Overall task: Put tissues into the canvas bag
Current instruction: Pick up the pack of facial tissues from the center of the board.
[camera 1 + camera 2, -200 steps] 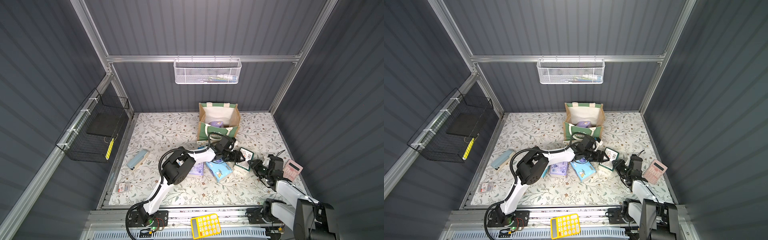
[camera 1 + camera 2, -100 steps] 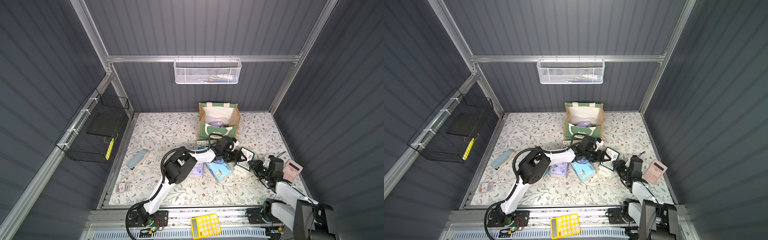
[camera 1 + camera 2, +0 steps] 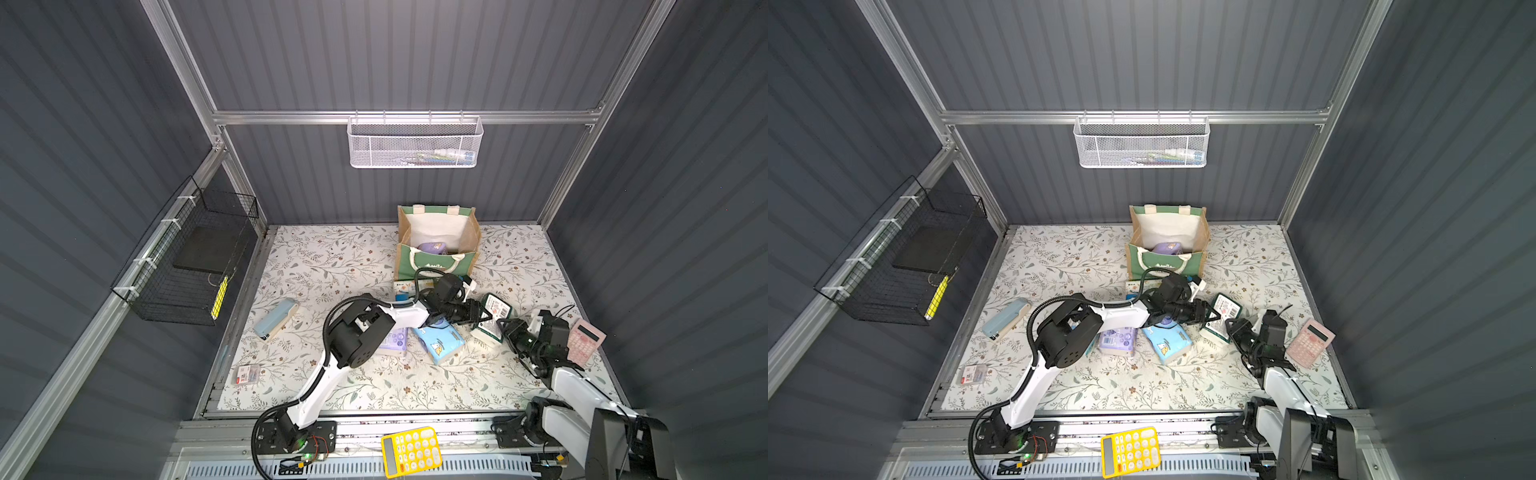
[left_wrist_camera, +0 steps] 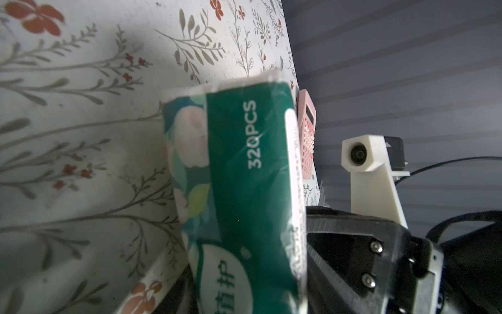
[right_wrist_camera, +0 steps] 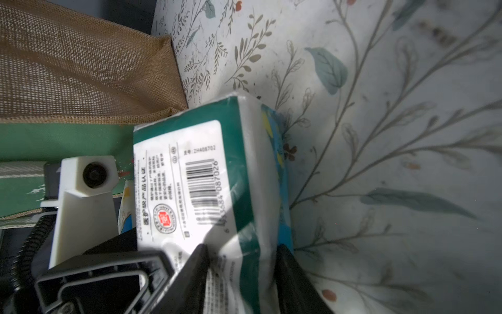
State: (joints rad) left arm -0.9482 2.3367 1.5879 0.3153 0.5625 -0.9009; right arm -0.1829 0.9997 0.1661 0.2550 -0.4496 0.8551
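Grey ribbed walls close in a floral-patterned surface point(image 3: 332, 266), where a boxy canvas bag point(image 3: 405, 266) with a green front and tan jute sides stands upright near the back wall. A lavender tissue pack point(image 3: 432, 248) lies inside it. Just in front of the bag, toward the robot's right, a dark green plastic-wrapped tissue pack point(image 3: 494, 307) sits tilted between the two tools, which meet at it from opposite sides in both top views. The right tool point(image 5: 241, 261) has one end of the pack between its jaws. In the right wrist view its black fingers point(image 5: 199, 261) press on two opposite sides of the wrapper, parted only by the pack's thickness. The left tool point(image 3: 482, 315) is at the pack from the other side. One framed finger lies against the barcode label and the other is hidden, so whether it grips cannot be told. A light blue tissue pack point(image 3: 440, 343) and a purple-white tissue pack point(image 3: 392, 341) lie flat on the surface beside the left arm, apart from both tools. A pink calculator point(image 3: 586, 340) lies beside the right arm.
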